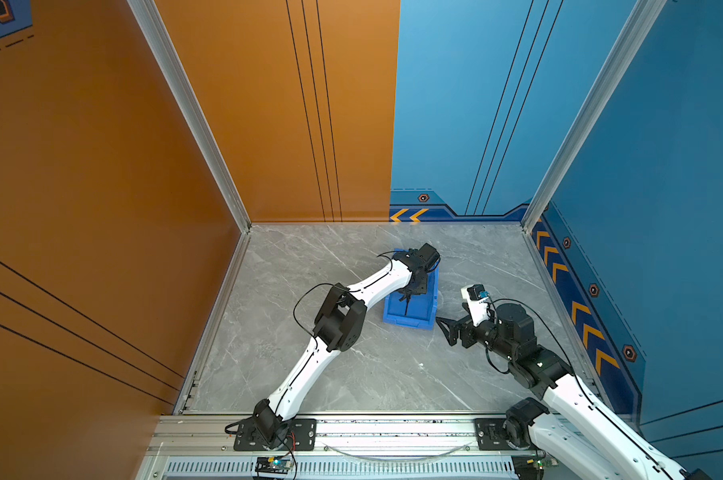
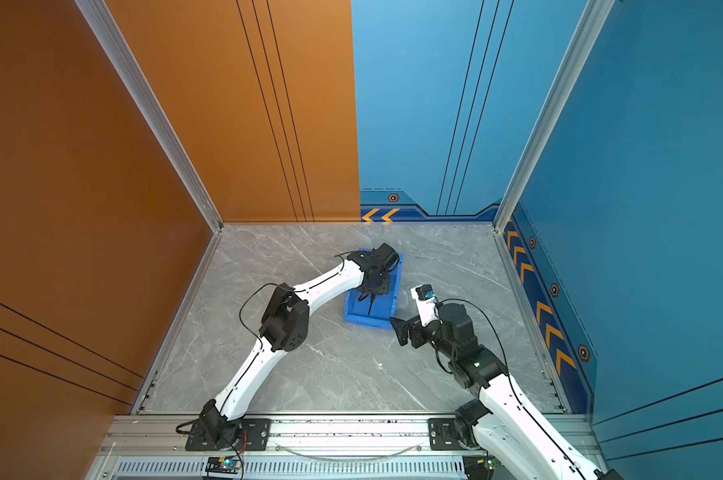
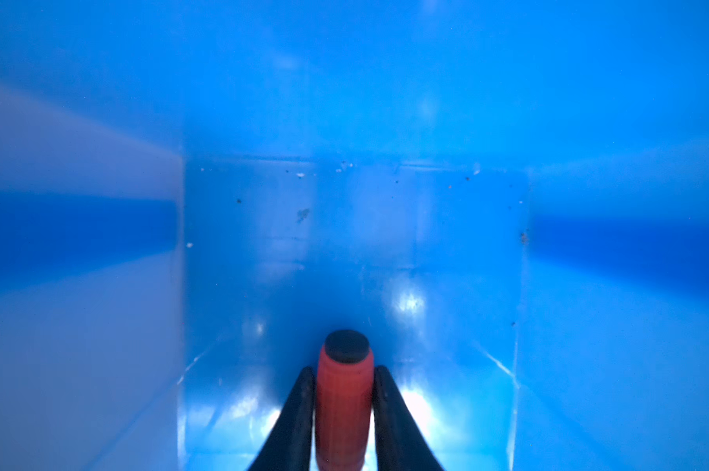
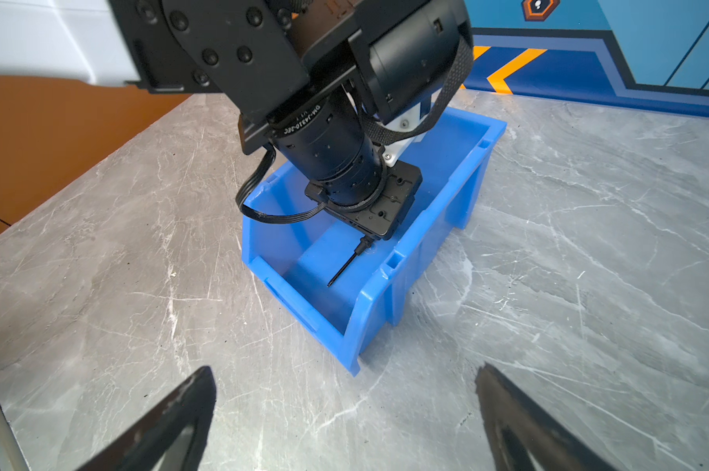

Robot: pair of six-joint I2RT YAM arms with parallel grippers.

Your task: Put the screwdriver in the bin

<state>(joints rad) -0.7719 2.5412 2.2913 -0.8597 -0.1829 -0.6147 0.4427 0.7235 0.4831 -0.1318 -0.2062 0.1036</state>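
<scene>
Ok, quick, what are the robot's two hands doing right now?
Left hand: closed on the screwdriver, down inside the bin.
Right hand: open, holding nothing.

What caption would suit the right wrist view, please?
Left gripper holding the screwdriver inside the blue bin.

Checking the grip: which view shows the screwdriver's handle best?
The left wrist view: the red handle of the screwdriver sits close up between the fingers of the left gripper. The right wrist view and both top views show only its thin shaft inside the bin.
</scene>
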